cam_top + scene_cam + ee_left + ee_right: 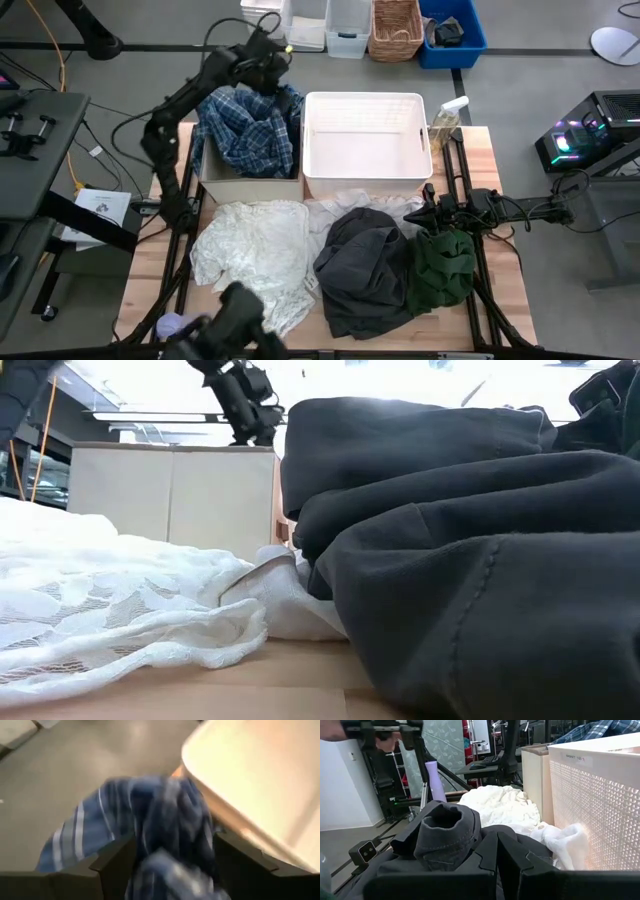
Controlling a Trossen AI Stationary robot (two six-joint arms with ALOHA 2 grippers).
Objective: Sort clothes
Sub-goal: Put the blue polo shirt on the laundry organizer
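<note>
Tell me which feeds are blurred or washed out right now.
Left wrist view: motion-smeared, the plaid shirt between the dark fingers is streaky. Low view: background blown out white, the dark grey garment fills the right side. High and right wrist views: evenly lit, sharp.

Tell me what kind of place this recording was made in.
Most likely a robotics lab or workshop, not a home: a wooden table on a dark metal frame, storage bins on a bare grey floor, and electronics lit beside the table.
</note>
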